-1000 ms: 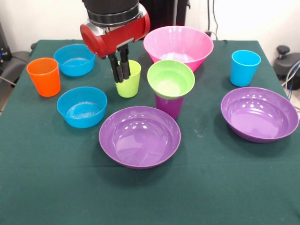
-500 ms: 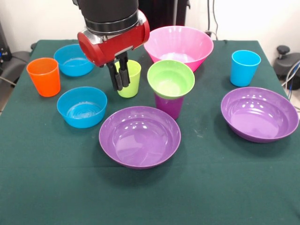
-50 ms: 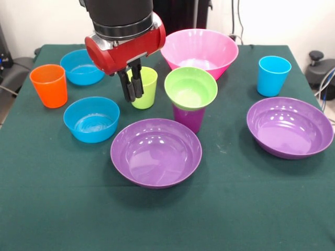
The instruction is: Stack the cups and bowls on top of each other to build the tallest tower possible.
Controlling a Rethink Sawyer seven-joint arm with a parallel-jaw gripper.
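- Front view: the claw point(image 3: 132, 94) hangs over the left half of the counter point(image 3: 235, 209), its two dark fingers point(image 3: 127, 90) drawn narrow and seemingly empty, though the gap is hard to read.
- The lime green cup point(image 3: 146, 88) stands upright just right of and behind the fingertips.
- The green bowl point(image 3: 190, 88) sits on the purple cup point(image 3: 189, 118), further right.
- A purple bowl point(image 3: 156, 152) lies nearer; a blue bowl point(image 3: 91, 119) lies left of the claw.
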